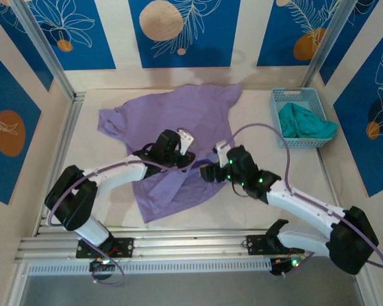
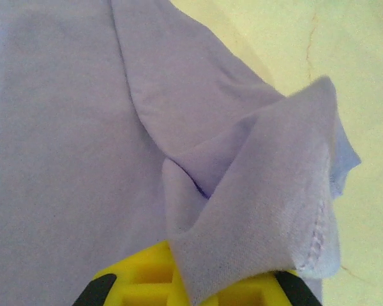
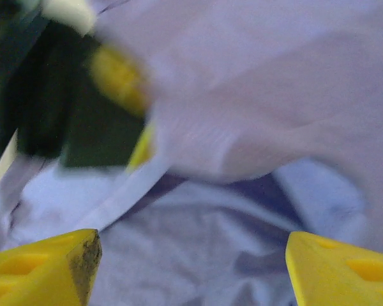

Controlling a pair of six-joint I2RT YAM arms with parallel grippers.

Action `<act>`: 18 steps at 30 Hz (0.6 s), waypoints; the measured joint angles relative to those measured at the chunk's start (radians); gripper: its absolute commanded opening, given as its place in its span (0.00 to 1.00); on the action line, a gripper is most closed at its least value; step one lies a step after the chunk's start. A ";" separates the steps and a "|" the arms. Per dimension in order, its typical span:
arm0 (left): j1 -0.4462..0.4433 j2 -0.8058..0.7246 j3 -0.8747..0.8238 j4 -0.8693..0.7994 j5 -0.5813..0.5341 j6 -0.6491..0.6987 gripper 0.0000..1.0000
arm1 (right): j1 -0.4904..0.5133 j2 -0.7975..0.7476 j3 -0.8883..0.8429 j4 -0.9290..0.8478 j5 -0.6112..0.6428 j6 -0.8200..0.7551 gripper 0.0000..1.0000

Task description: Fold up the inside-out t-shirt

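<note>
Left tool (image 2: 195, 285) pinches a stitched edge of the inside-out t-shirt (image 1: 172, 108), which lies crumpled mid-tabletop (image 1: 262, 204); right tool (image 3: 193, 258) hangs open over it. Soft, light, floppy cloth: probably best gripped at hems or corners.

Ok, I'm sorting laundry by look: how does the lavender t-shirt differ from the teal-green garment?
The lavender cotton t-shirt lies spread, rumpled, on the cream table; the teal-green garment sits bunched in the light blue plastic basket. The t-shirt covers far more area. The left gripper is shut on a fold of the t-shirt; nothing touches the teal garment. Both are soft cloth.
</note>
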 measured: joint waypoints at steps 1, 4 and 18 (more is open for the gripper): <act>0.013 -0.006 0.010 -0.013 0.020 -0.008 0.00 | 0.031 -0.010 -0.035 0.032 -0.003 -0.020 0.71; 0.050 -0.023 0.042 -0.049 0.086 -0.038 0.00 | 0.109 0.019 -0.079 0.098 0.017 -0.079 0.64; 0.099 -0.113 0.168 -0.285 0.244 -0.054 0.00 | 0.198 0.534 -0.092 0.616 0.246 -0.272 0.45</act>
